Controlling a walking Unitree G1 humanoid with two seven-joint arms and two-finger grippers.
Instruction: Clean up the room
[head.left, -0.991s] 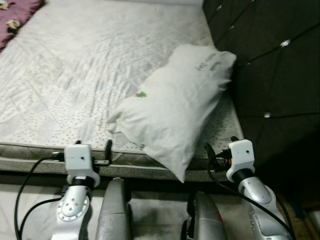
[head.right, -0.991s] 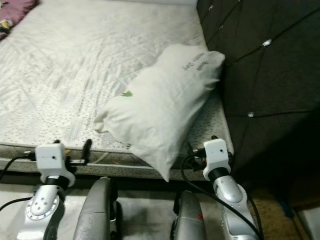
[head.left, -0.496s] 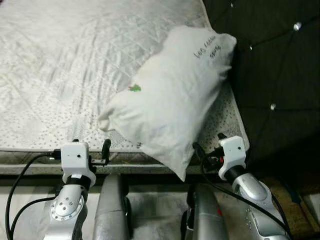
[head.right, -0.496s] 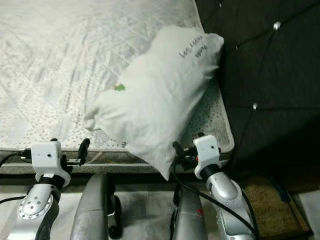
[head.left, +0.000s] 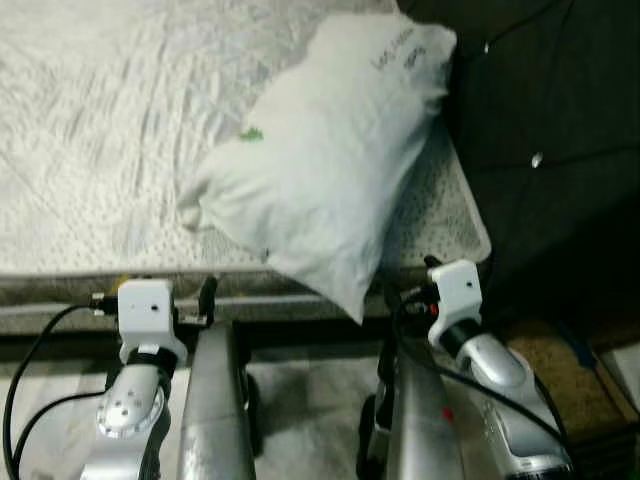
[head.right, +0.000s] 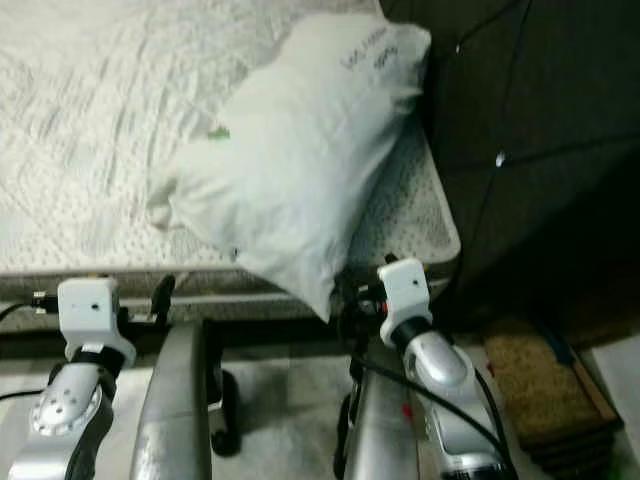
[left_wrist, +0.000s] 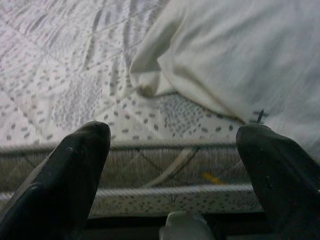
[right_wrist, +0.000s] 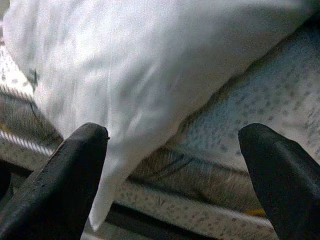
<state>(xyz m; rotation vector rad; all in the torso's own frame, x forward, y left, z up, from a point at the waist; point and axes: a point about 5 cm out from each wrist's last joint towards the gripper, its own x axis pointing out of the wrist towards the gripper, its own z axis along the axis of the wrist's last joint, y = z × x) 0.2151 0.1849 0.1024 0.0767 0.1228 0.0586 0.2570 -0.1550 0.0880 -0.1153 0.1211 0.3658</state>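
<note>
The pillow (head.left: 320, 165) lies askew on the mattress (head.left: 90, 140), one corner overhanging the edge beside the headboard (head.left: 540, 120). Both grippers, left (left_wrist: 172, 150) and right (right_wrist: 172, 150), hang spread and empty just short of it (likely lining up a two-handed grab).

Left pincer (left_wrist: 172, 150) raised forward, fingers spread wide, right pincer (right_wrist: 175, 155) likewise spread
</note>
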